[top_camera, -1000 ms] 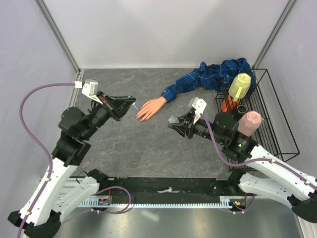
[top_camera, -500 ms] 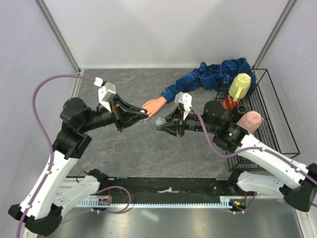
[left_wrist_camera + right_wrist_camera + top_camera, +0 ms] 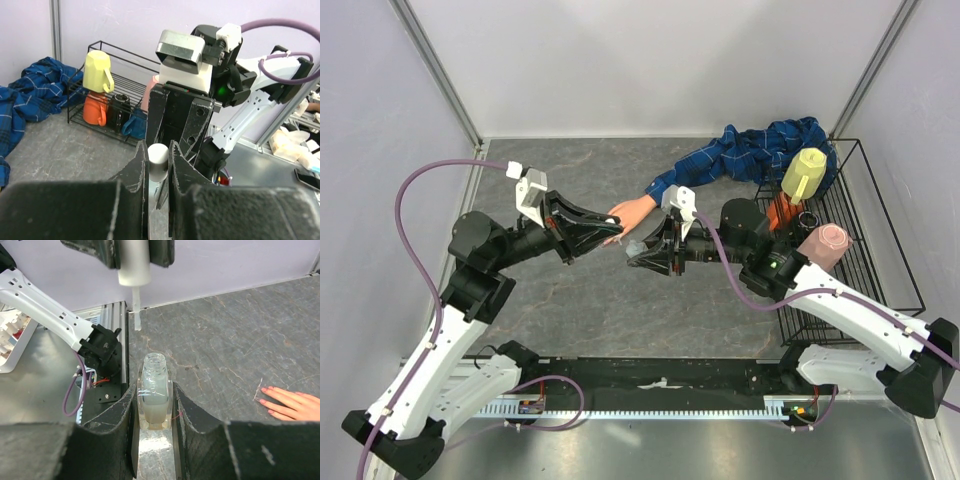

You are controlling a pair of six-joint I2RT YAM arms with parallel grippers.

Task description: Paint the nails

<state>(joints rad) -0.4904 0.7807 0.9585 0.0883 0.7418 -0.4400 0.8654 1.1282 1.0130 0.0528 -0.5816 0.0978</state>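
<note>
- The left fingers (image 3: 616, 229) are pinching the white brush cap (image 3: 158, 159), with the brush stem (image 3: 135, 310) hanging from it.
- The right fingers (image 3: 152, 390) are clamping the open bottle (image 3: 152, 395) by its body, with the neck up and uncapped.
- Key relation: in the right wrist view the brush tip is sitting at 12 o'clock from the bottle mouth. It is apart from the mouth and not in the neck, and the stem axis is running roughly in line with the bottle's.
- The nails (image 3: 264, 389) are sitting on the mannequin hand (image 3: 295, 405), which is lying flat on the worktop (image 3: 570, 300) at 3 to 4 o'clock from the bottle.
- In the top view that hand's long axis is pointing toward 8 o'clock, and the plaid sleeve (image 3: 740, 155) is trailing off toward 2 o'clock.
- The left arm, which is carrying the brush, is looking nearer to the nails. From above its tips are overlapping the mannequin's fingertips, but I cannot tell their height over them.
- The top view is hiding the nails under the left fingers.
- The right wrist view is showing the nails as pink, plus the gap between brush and bottle.
- The left wrist view is showing only the grip on the cap, the right arm head-on and the rack (image 3: 68, 107) at 10 o'clock, with no nails.
</note>
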